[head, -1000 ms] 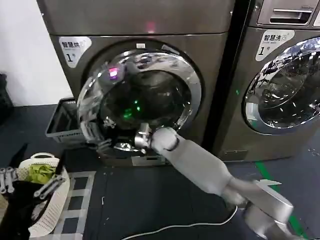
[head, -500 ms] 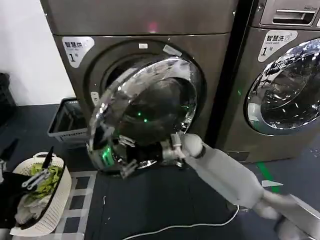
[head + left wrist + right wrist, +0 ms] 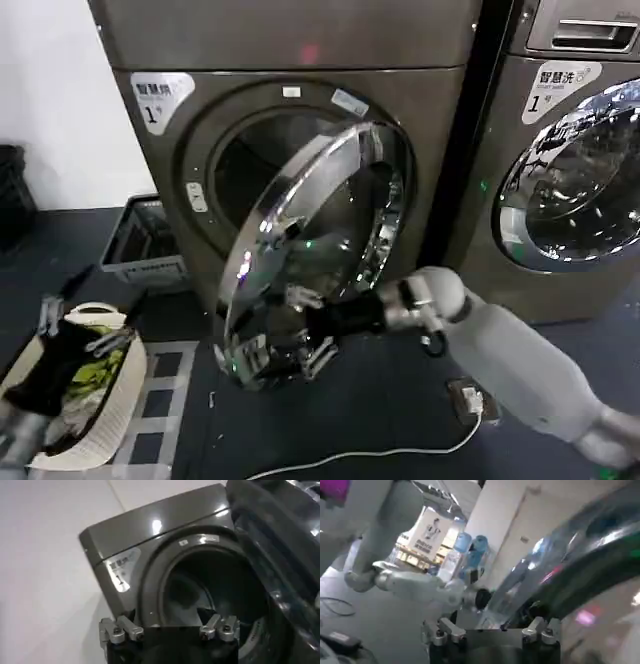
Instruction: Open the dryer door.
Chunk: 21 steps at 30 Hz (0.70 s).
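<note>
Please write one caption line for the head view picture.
Right gripper at the chrome rim of the half-open dryer door, drum opening exposed.

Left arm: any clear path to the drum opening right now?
Probably yes. The dryer door stands swung well out, with the right gripper at its lower rim, so the drum opening lies uncovered on the left. The left gripper faces that opening with nothing between them.
</note>
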Available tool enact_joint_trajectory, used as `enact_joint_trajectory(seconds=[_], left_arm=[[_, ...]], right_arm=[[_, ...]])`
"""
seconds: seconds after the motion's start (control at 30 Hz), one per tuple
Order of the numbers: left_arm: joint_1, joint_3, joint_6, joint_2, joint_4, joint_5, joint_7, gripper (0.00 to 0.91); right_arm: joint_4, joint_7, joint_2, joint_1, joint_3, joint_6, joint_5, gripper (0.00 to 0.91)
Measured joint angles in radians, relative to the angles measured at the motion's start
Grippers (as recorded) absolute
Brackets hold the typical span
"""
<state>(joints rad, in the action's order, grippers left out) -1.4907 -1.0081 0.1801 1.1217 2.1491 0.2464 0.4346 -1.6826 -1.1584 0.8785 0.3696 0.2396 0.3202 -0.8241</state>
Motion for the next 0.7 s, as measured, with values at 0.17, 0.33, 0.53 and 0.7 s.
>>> enact_joint_trajectory(seconds=[0.17,0.33,0.53,0.7], left_arm=[[0.084,0.102,-0.007,-0.039,-0.048,-0.021,0.013,0.907],[0.169,0.216,-0.004,-0.065,-0.095,-0.04,0.027,0.907],[0.286,0.375,0.005,-0.085,-0.148,-0.054,0.053,0.907],[0.374,0.534,0.016,-0.083,-0.185,-0.063,0.055,0.907]], right_arm=[[-0.036,0.004,-0.096,0.074,-0.117,0.002,-0.017,0.907],[-0.088,0.007,-0.19,0.234,-0.311,0.006,-0.019,0.907],[-0.16,0.034,-0.238,0.576,-0.697,0.031,-0.039,0.907],[-0.206,0.06,-0.208,0.902,-1.094,0.066,-0.062,0.907]])
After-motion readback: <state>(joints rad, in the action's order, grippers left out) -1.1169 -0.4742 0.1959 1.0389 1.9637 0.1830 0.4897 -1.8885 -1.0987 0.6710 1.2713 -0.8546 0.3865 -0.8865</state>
